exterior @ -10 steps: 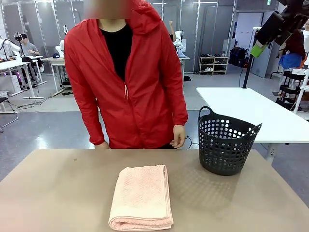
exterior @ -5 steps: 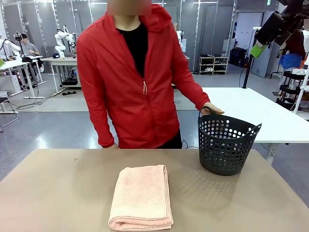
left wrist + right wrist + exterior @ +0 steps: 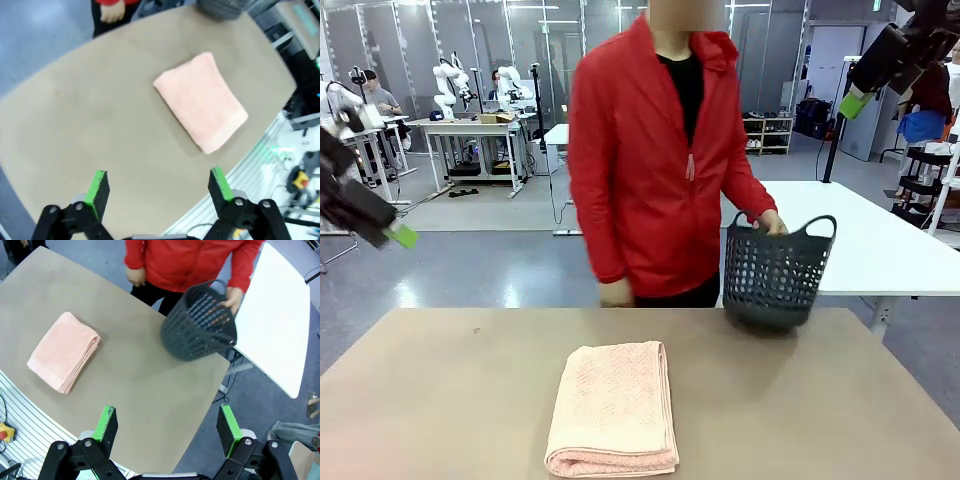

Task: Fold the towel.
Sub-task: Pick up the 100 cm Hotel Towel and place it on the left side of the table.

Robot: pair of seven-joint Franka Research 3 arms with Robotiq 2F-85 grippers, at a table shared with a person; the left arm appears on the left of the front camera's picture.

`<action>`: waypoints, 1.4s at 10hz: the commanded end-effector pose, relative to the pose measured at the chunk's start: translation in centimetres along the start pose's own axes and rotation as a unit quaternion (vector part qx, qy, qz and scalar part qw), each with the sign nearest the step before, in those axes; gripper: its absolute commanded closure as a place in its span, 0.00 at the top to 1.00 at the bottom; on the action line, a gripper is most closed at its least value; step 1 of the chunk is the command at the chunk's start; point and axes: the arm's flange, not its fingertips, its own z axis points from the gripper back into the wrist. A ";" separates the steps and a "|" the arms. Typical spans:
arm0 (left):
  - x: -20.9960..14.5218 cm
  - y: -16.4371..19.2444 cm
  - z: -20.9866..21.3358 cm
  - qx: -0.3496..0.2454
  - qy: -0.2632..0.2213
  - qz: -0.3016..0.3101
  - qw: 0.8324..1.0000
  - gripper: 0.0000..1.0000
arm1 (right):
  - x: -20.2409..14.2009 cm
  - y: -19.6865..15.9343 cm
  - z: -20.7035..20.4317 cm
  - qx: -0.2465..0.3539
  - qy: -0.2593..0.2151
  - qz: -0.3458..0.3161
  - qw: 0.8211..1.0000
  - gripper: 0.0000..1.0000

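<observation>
The salmon-pink towel (image 3: 613, 405) lies folded in a thick rectangle on the tan table (image 3: 440, 400), near its front edge. In the left wrist view the towel (image 3: 201, 100) lies far below my open left gripper (image 3: 159, 185). From the right wrist the towel (image 3: 62, 351) shows at the left, well below my open right gripper (image 3: 167, 425). In the front view my left gripper (image 3: 395, 232) hangs in the air at the far left, and my right gripper (image 3: 855, 100) is raised at the top right. Neither touches the towel.
A person in a red jacket (image 3: 655, 170) stands at the far side and holds the black perforated basket (image 3: 772, 275) by its handle, tilted and lifted at the table's far right. The basket (image 3: 200, 325) and the hand (image 3: 231, 297) show from the right wrist. A white table (image 3: 850, 235) stands behind.
The person stepped right, took the basket's handle and lifted and tilted it off the table. My left arm came into the front view at the left. The towel has not moved.
</observation>
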 end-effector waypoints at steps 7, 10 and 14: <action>-8.4 2.1 -21.0 -0.185 -0.044 0.171 0.967 1.00 | -0.2 -0.1 0.1 0.002 0.002 -0.002 1.000 1.00; -9.9 1.8 -26.0 -0.201 -0.039 0.212 0.956 1.00 | -0.2 -0.1 0.1 0.002 0.002 -0.002 1.000 1.00; -11.6 1.0 -30.0 -0.246 -0.043 0.239 0.938 1.00 | -0.2 -0.1 0.1 0.002 0.002 -0.002 1.000 1.00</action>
